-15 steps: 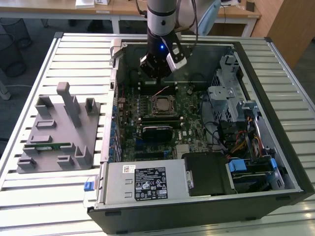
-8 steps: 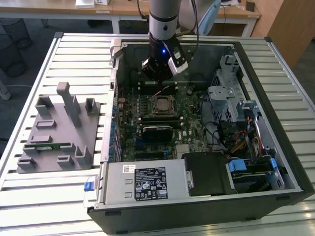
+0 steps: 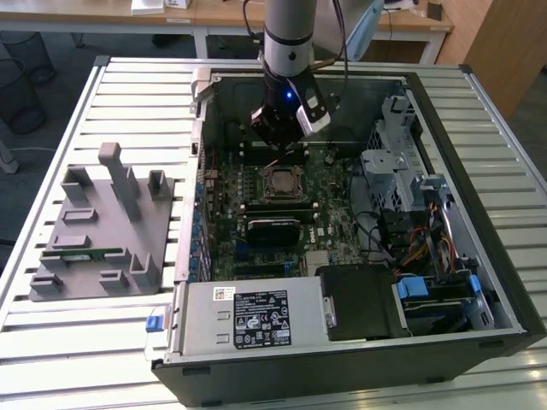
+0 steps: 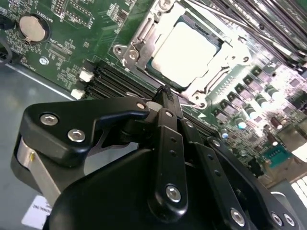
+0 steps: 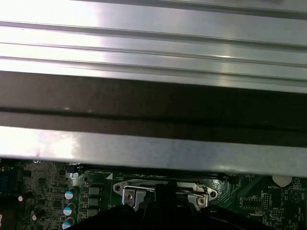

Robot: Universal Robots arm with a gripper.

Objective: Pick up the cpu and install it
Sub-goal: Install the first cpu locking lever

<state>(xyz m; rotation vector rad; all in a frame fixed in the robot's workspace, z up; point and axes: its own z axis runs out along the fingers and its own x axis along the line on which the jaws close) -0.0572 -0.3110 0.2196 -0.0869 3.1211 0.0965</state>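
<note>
My claw [image 3: 286, 141] hangs inside the open PC case [image 3: 479, 256], just above the board [image 3: 333, 213] and near the socket [image 3: 282, 184]. In the second wrist view my claw [image 4: 165, 96] looks pinched narrow, tips together, nothing between them that I can see.

The cpu [image 4: 184, 50] lies flat in the socket, pale silver top up, metal frame [image 4: 139, 40] round it. In the exterior view it's the small square [image 3: 281, 182] mid-board, w/ the black heatsink [image 3: 273, 229] just beside it.

Handling, my guess: light, stiff, thin, smooth lid so slippery; underside contacts fragile. Best held by two opposite edges, kept level, no squeeze on the top face.

Hard to tell: whether the frame is latched or open, and whether the chip is fully seated. In the first wrist view my own body cuts off most of the socket [image 5: 165, 194]; its far edge still shows. Grey fixture [image 3: 102, 231] sits on the worktop [image 3: 77, 333], well apart from the case.
</note>
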